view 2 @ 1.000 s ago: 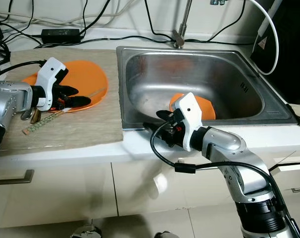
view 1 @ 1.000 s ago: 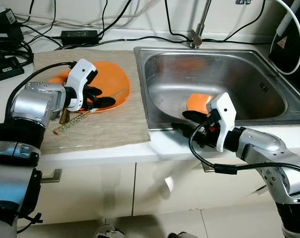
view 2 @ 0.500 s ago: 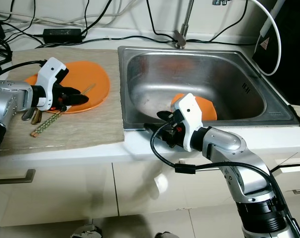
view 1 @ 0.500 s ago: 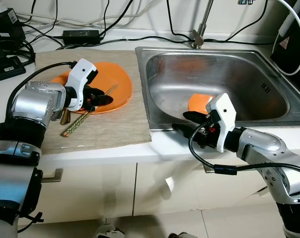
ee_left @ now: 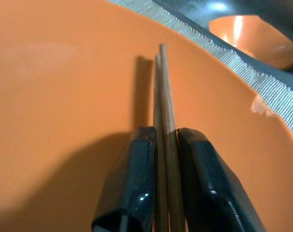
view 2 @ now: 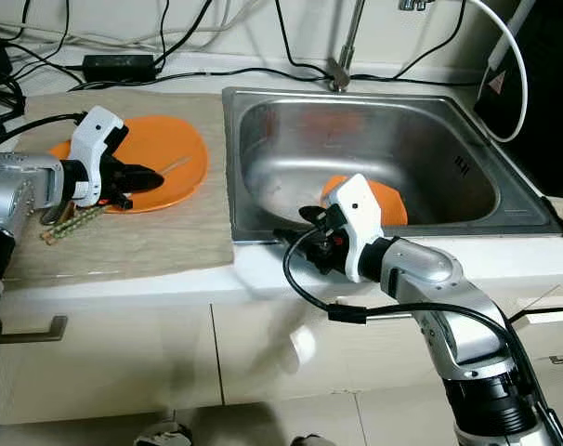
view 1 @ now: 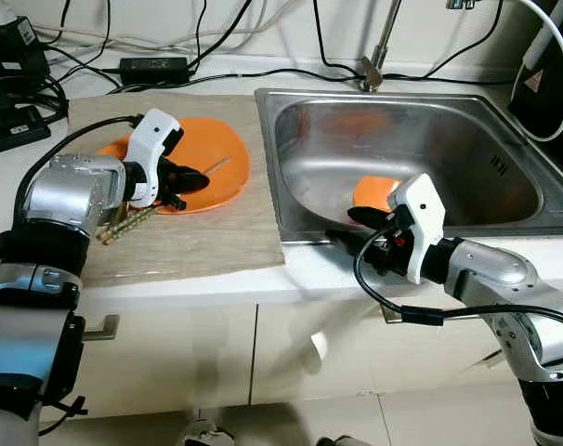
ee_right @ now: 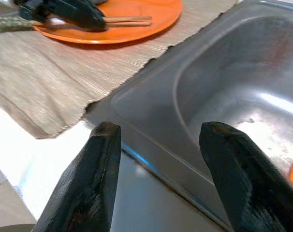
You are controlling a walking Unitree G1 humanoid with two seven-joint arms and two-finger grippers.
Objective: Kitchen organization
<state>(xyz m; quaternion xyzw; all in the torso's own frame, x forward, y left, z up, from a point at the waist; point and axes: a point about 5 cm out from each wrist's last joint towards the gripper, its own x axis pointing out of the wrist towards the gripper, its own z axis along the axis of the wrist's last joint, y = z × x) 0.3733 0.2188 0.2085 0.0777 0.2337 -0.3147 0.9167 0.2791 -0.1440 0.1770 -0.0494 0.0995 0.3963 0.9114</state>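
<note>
Chopsticks point(ee_left: 165, 121) sit clamped between the two black fingers of the left end effector point(view 1: 184, 177), their thin tips reaching out over the orange plate point(view 1: 228, 149) and their patterned green handle ends trailing back past the wrist toward the left edge of the desk point(view 1: 263, 274). The long axis runs along the fingers — roughly left to right across the woven mat point(view 1: 207, 237), pointing at the sink point(view 1: 291, 200). That line is what the coming move turns on: the pair lies in line with the grip, so in my judgement it can be carried sideways toward the sink without turning the wrist much.

The chopsticks look like a slim, pale wooden pair, held side by side, close above the plate's surface — whether they touch it I cannot tell.

The right end effector point(ee_right: 158, 159) hovers at the sink's near-left corner with its fingers spread wide and nothing between them. An orange bowl point(view 1: 376, 191) lies inside the sink, just beyond it. The left arm is the one already on the task's thing; the right is nearer the sink.
</note>
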